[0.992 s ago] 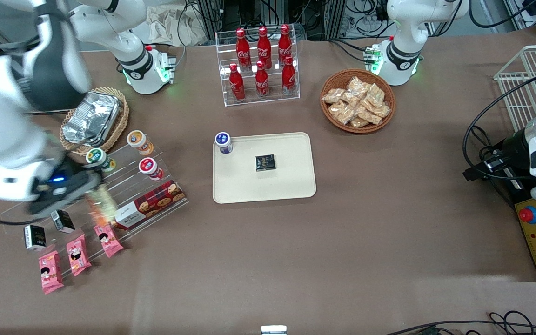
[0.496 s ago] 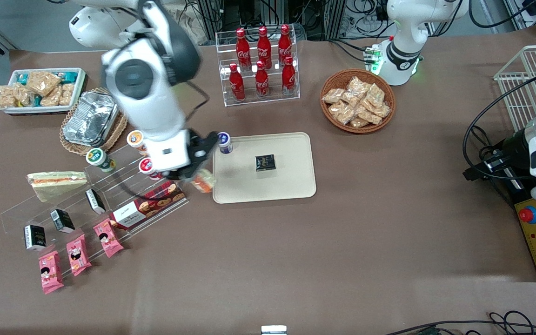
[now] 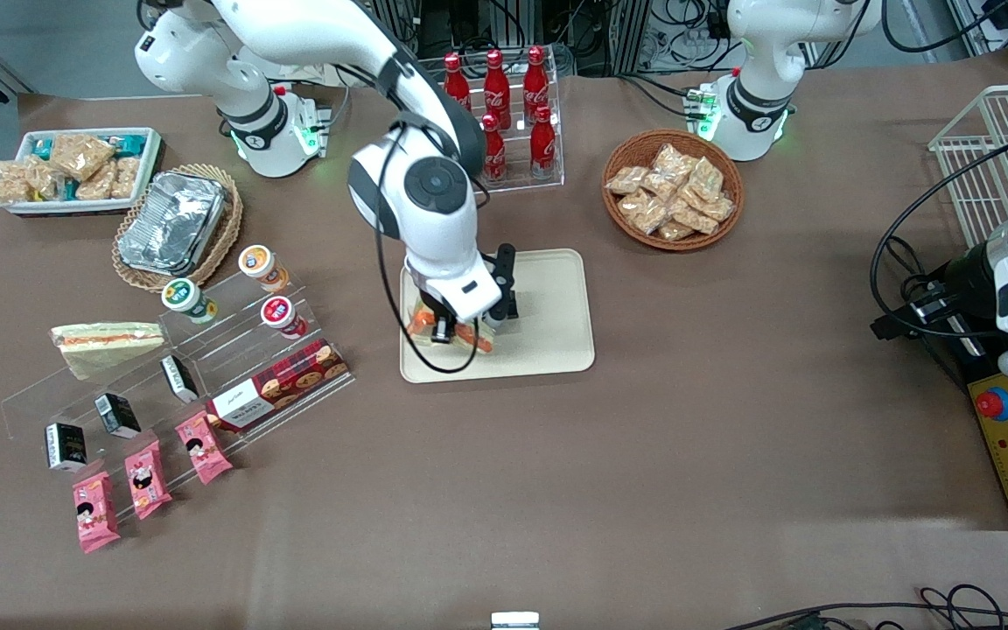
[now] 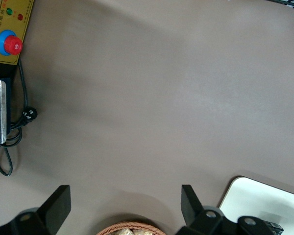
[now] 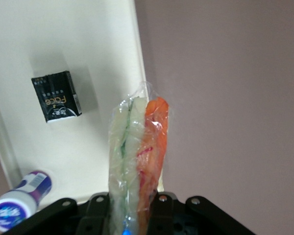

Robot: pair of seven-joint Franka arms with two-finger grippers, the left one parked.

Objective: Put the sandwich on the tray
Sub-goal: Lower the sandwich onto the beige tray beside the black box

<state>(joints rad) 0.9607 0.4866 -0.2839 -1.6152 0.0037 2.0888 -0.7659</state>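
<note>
Worktop (image 3: 556,490): a broad surface under brown covering, with goods set out around its edges and the tray near its middle.

Tray (image 3: 556,332): cream-beige, flat and low-rimmed. It already carries a small black packet (image 5: 56,96) and a little white bottle with a blue-purple label (image 5: 17,204).

Right arm: a second ago it was over the clear stepped rack (image 3: 233,350) at its own end of the worktop; half a second ago it was just beside the tray's edge; now it stands above the tray.

Hand (image 3: 450,331): hanging over the part of the tray nearer the front camera, its fingers clamped on the sandwich.

Sandwich (image 5: 137,161): held on edge between the fingers, orange filling and green visible through the clear wrap. In the wrist view it hangs over the tray's rim line, partly over cream plastic, partly over brown covering.

Other wedge (image 3: 106,344): the paler one, lying on the rack's back edge, well apart from the tray.

Meaning for the task: the carry looks nearly complete. What seems left is to lower and let go, probably after shifting slightly inward, so that the wedge lands fully inside the rim and short of the black packet.
</note>
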